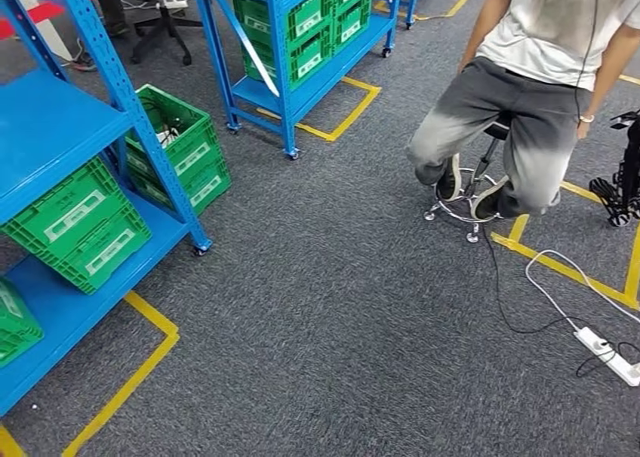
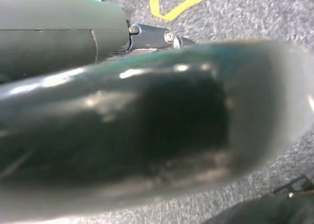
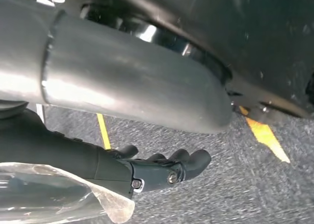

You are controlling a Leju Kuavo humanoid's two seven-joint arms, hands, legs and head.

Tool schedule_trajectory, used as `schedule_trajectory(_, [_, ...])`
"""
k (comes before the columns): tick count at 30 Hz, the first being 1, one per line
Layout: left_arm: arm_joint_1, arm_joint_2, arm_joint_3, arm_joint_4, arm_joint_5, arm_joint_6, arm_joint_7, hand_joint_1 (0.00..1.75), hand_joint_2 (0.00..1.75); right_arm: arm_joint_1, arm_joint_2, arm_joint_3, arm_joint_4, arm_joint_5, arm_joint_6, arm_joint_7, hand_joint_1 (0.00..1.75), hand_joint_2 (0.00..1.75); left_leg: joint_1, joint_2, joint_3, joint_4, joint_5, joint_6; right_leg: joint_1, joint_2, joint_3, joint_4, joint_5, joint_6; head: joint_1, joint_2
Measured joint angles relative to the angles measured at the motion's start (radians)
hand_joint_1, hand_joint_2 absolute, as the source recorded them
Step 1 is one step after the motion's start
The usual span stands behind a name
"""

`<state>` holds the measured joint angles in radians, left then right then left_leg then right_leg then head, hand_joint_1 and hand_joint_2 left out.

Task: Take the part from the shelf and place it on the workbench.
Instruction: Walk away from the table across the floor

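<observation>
Parts for this task must lie in the green crates (image 1: 83,227) on the blue shelf (image 1: 53,127); which one I cannot tell, and no hand holds one. The right hand (image 3: 163,167) hangs over the carpet, fingers lying nearly straight and close together, holding nothing. The left hand (image 2: 155,37) is mostly hidden, so its state I cannot tell. Everything seems left to do. A seated person (image 1: 528,97), a cable (image 1: 558,297) and a power strip (image 1: 607,355) occupy the floor nearby.

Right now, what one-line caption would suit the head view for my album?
Blue metal shelves holding green plastic crates beside grey carpet with yellow floor tape; a person sits on a stool.
</observation>
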<state>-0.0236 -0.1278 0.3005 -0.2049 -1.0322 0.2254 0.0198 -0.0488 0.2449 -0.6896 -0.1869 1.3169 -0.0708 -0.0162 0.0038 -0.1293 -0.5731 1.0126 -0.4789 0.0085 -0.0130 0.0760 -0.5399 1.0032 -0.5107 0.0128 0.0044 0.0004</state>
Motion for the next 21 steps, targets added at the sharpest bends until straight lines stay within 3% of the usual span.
schedule_trajectory(2, [0.001,0.001,-0.001,0.0,0.0,0.0,0.0,0.0,0.0,0.0,0.001,-0.001,0.0,0.0,-0.001,0.0,0.0,0.0,-0.004,0.033,-0.015,0.032,-0.023,-0.011,-0.004,-0.029,0.007,-0.01,0.004,-0.01,-0.007,0.0])
schedule_trajectory(4, [-0.003,0.001,-0.001,0.0,0.0,0.0,0.0,0.0,0.0,0.001,0.002,-0.001,0.0,0.0,0.0,0.0,0.0,0.0,-0.004,0.091,-0.064,0.142,-0.084,-0.021,-0.004,-0.063,0.013,-0.014,0.002,-0.018,-0.014,0.0])
schedule_trajectory(6, [-0.003,0.001,-0.002,0.0,0.0,0.0,0.0,0.0,0.0,0.003,0.002,-0.001,0.0,0.0,0.0,0.0,0.0,0.0,0.001,0.114,-0.117,0.259,-0.129,-0.029,-0.002,-0.097,0.016,-0.013,-0.003,-0.02,-0.015,0.0])
schedule_trajectory(7, [-0.001,0.001,-0.002,0.0,0.0,0.0,0.001,0.0,0.0,0.004,0.002,-0.001,0.0,0.0,0.0,0.001,0.0,0.0,0.004,0.119,-0.123,0.275,-0.125,-0.031,-0.002,-0.111,0.017,-0.013,-0.005,-0.02,-0.015,0.0])
schedule_trajectory(8, [0.001,0.001,-0.002,0.0,0.0,0.0,0.001,0.0,0.0,0.003,0.002,-0.002,0.0,0.0,0.0,0.001,0.0,0.0,0.006,0.123,-0.109,0.249,-0.102,-0.033,-0.002,-0.124,0.02,-0.013,-0.007,-0.019,-0.015,0.0])
schedule_trajectory(9, [0.002,0.002,-0.002,0.0,0.0,0.0,0.001,0.0,0.0,0.002,0.002,-0.002,0.0,0.0,0.0,0.001,0.0,0.0,0.007,0.131,-0.077,0.188,-0.065,-0.032,-0.002,-0.136,0.025,-0.013,-0.01,-0.017,-0.015,0.0])
schedule_trajectory(11, [0.0,0.002,-0.002,0.0,0.0,0.0,0.0,0.0,0.0,0.001,0.002,-0.002,0.0,0.0,0.0,0.0,0.0,0.0,0.001,0.176,-0.007,0.053,-0.013,-0.025,0.002,-0.156,0.033,-0.012,-0.017,-0.009,-0.015,0.0])
schedule_trajectory(13, [-0.003,0.002,-0.002,0.0,0.0,0.0,0.0,0.0,0.0,0.0,0.002,-0.002,0.0,0.0,0.0,0.0,0.0,0.0,-0.007,0.205,0.018,-0.003,-0.005,-0.015,0.008,-0.175,0.037,-0.01,-0.023,0.001,-0.014,0.0])
schedule_trajectory(15, [-0.001,0.003,-0.002,0.0,0.0,0.0,0.0,0.0,0.0,-0.002,0.002,-0.002,0.0,0.001,0.0,0.0,0.0,0.0,-0.007,0.188,0.013,-0.006,-0.004,-0.005,0.01,-0.191,0.04,-0.011,-0.027,0.01,-0.013,0.0])
schedule_trajectory(17, [0.002,0.004,-0.001,0.0,0.006,0.003,-0.003,0.0,0.0,-0.004,0.002,-0.001,0.0,0.01,0.005,0.001,0.0,0.0,-0.002,0.167,0.013,-0.011,0.001,0.007,0.006,-0.163,0.029,0.016,-0.052,0.021,-0.01,0.0])
schedule_trajectory(19, [0.003,0.002,0.001,0.0,0.021,0.007,-0.012,0.0,0.0,-0.003,0.002,0.0,0.0,0.028,0.016,0.007,0.0,0.0,0.001,0.146,0.012,-0.013,0.004,0.016,0.002,-0.108,-0.021,0.124,-0.112,0.027,-0.004,0.0])
schedule_trajectory(21, [0.005,-0.002,0.004,0.0,0.034,0.009,-0.018,0.0,0.0,0.0,0.002,0.002,0.0,0.043,0.024,0.013,0.0,0.0,0.001,0.121,0.011,-0.013,0.005,0.019,0.001,-0.083,-0.089,0.258,-0.16,0.029,-0.003,0.0])
